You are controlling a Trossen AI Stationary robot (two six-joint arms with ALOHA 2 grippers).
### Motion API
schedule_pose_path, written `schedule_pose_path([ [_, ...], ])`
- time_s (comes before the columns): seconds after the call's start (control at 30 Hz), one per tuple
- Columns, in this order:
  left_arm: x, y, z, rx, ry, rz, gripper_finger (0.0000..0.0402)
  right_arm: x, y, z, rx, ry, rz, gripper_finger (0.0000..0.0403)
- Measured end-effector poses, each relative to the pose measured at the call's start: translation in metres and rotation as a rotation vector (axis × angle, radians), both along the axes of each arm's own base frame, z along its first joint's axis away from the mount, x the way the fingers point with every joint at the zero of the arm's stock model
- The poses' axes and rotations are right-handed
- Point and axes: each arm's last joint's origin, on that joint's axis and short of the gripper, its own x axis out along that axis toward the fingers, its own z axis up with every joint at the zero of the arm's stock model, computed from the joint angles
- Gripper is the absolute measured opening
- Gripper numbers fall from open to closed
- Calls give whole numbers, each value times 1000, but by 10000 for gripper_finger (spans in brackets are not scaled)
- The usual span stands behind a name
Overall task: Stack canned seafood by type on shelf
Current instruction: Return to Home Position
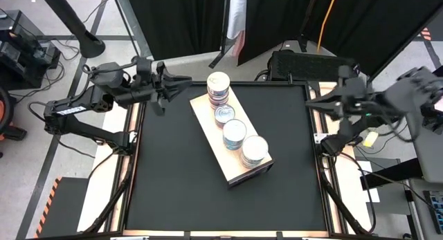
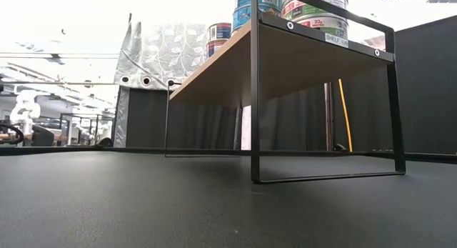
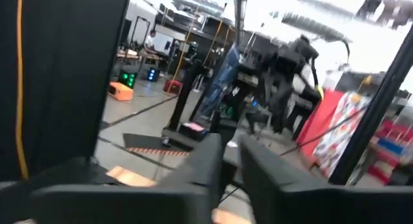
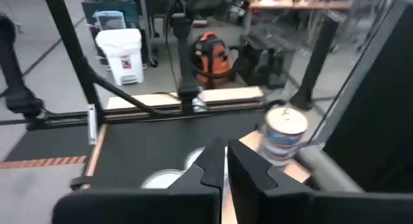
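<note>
Now, from above, I am seeing the tins (image 1: 234,134) sitting stacked in a row along the shelf (image 1: 210,131), the left pincer (image 1: 184,81) and right pincer (image 1: 311,102) hanging well off either side of it. Each wrist camera is showing its pincer closed together.

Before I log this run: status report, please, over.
Left hand shut, empty, at table left edge. Right hand shut, empty, right edge. Cans stacked on shelf, four spots in a row. Nothing blocks them.
</note>
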Motion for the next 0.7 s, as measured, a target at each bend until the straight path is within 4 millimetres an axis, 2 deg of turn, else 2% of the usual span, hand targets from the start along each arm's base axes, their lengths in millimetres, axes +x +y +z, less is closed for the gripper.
schedule_pose_path([
  [0.07, 0, 0, -3, 38, 36, 7, 24, -10, -7, 1, -44, -7, -13, 9],
  [0.1, 0, 0, -5, 49, 60, 12, 13, -13, -9, 1, -59, -7, -15, 6],
  [0.23, 0, 1, -18, 8, 198, 39, 16, -20, -13, -9, -74, 13, -18, 2],
  [0.4, -2, -1, -38, 106, 389, 35, 4, -17, -11, -36, -42, -38, -12, 1],
  [0.53, -6, -1, -56, 183, 418, 33, 5, -13, -8, -75, 8, -142, 20, 1],
  [0.7, -16, -2, -99, 166, 419, 32, 3, -9, -5, -144, 128, -290, 95, 0],
])
